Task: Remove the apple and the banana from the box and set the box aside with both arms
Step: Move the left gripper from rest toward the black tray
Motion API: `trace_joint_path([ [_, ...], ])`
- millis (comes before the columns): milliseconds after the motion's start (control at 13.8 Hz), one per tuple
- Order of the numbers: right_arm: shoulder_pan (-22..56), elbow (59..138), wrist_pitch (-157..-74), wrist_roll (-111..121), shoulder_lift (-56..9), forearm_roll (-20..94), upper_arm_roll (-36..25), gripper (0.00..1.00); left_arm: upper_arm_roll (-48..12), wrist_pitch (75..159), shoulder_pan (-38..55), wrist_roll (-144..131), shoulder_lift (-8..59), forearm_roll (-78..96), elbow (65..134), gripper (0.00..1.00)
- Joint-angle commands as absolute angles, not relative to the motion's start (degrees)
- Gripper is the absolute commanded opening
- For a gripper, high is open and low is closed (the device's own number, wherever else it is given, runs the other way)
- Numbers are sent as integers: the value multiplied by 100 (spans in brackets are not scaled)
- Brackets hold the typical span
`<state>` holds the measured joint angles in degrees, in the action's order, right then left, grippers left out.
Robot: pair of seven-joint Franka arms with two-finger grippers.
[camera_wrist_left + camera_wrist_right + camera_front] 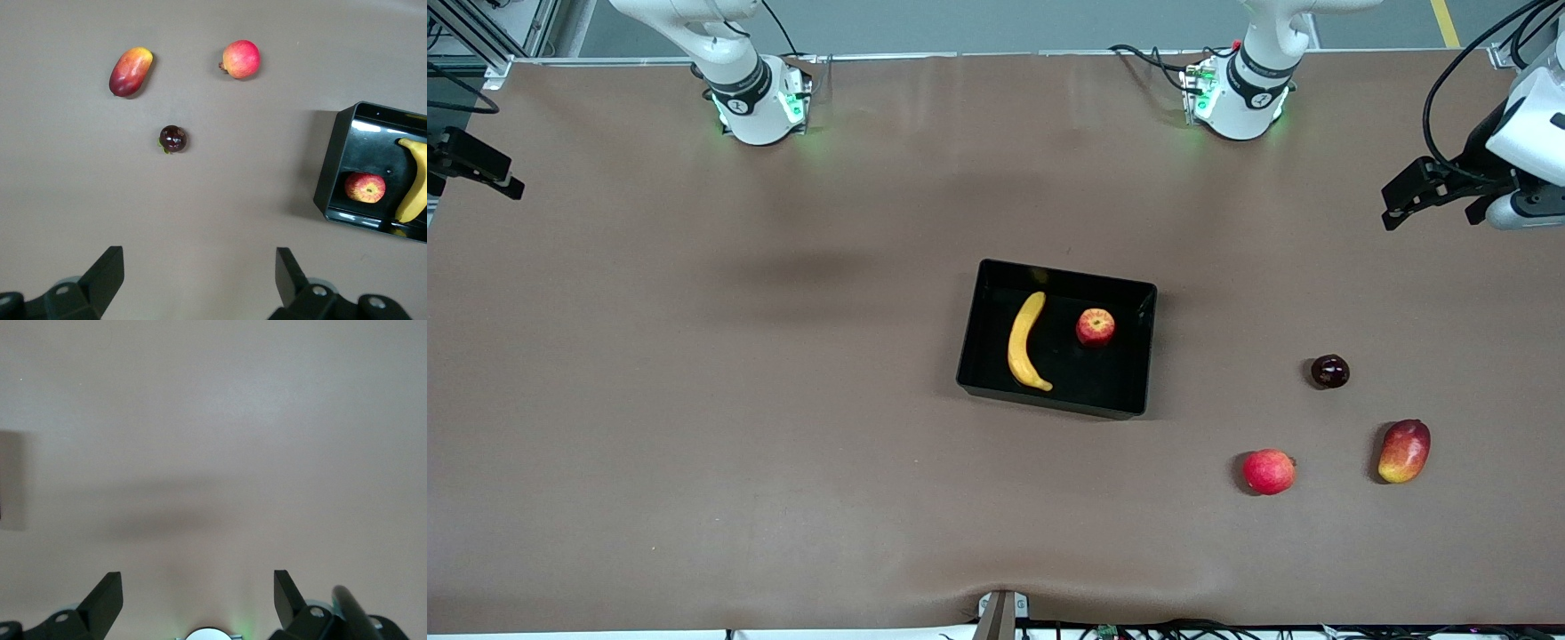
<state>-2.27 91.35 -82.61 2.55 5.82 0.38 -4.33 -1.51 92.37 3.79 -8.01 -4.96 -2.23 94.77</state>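
At the right arm's end of the table the right gripper hangs high over bare brown table; its two fingers stand wide apart and hold nothing. In the front view this gripper shows only as a dark piece at the edge of the picture.

In the middle of the table sits the box, a black glossy tray with low walls. The banana lies inside it, in the half toward the right arm's end. The apple lies inside too, in the half toward the left arm's end, a little apart from the banana and not touching it.

Toward the left arm's end three other fruits lie on the table, well apart from the box: a small dark round fruit, then, nearer to the front camera, a pinkish-red round fruit and a red-yellow mango.

The left gripper hangs in the air over the table at the left arm's end, also fully open and empty.

As I judge it, the task is only at its start: both fruits are in the box, the box is not moved aside, and no arm has reached for anything. Everything is left to do
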Motion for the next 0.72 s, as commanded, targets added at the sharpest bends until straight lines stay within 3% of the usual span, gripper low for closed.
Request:
trace_joint_path([
  [0, -378, 9044, -8183, 334, 536, 167, -360, 100, -149, 9141, 369, -826, -431, -193, 9378, 100],
  [434, -343, 9044, -8191, 334, 536, 167, -352, 100, -185, 9141, 439, -818, -203, -193, 9282, 100],
  [651, -325, 9044, -8191, 343, 536, 167, -352, 100, -552, 9088, 641, -1158, -18, -193, 9325, 100],
])
